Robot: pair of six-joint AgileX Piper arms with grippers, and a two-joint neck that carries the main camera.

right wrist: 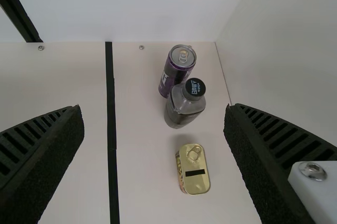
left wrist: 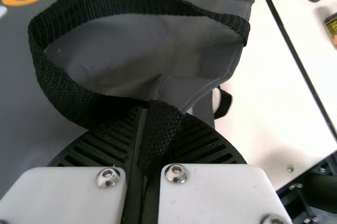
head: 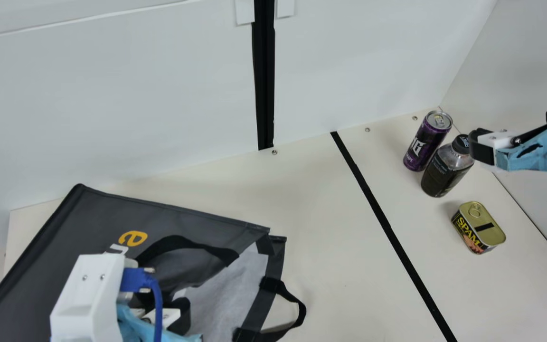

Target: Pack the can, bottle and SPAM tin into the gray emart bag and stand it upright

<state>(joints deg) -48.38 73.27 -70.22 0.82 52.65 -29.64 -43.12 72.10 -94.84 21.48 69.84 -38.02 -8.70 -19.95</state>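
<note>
The gray emart bag (head: 112,213) lies flat at the table's left, its mouth toward the middle showing a pale lining. My left gripper (head: 166,316) is over the bag; in the left wrist view the gripper (left wrist: 142,145) is shut on the black bag handle (left wrist: 105,0). A purple can (head: 428,141), a dark bottle (head: 447,166) and the SPAM tin (head: 478,228) stand at the right, can and bottle close together. My right gripper (head: 485,145) hangs near the bottle; in the right wrist view the gripper (right wrist: 154,145) stands open with nothing between its fingers.
A black tape line (head: 387,223) crosses the cream table (head: 330,266) between bag and items. Pale walls (head: 112,104) rise behind and at the right. The bag's other handle (head: 297,308) loops out onto the table.
</note>
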